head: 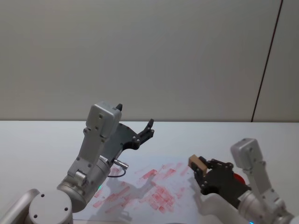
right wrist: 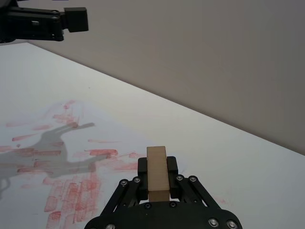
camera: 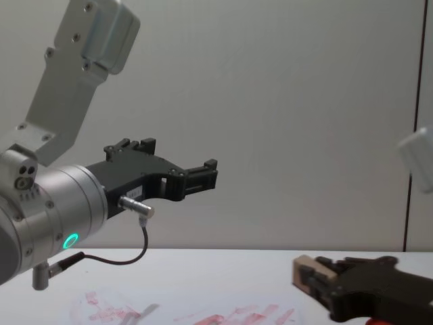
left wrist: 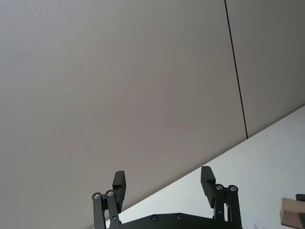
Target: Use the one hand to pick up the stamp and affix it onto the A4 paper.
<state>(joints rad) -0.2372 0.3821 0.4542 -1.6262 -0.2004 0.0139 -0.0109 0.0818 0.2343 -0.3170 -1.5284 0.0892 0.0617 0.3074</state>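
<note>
Above the white counter, near the right edge of the red-smeared white A4 paper: small pale tan wooden block stamp, clamped in the black two-fingered right hand. Likely light and rigid; its flat sides suit gripping. Left hand: raised, spread wide, idle.

Head view: high, facing forward-down, mid-range; A4 paper below both sets of jaws.
Chest view: low, level across table, close.
Left wrist view: just behind left gripper, facing wall beyond jaws.
Right wrist view: just behind right gripper, stamp between jaws; paper ahead of jaws, shared with head and chest views.
</note>
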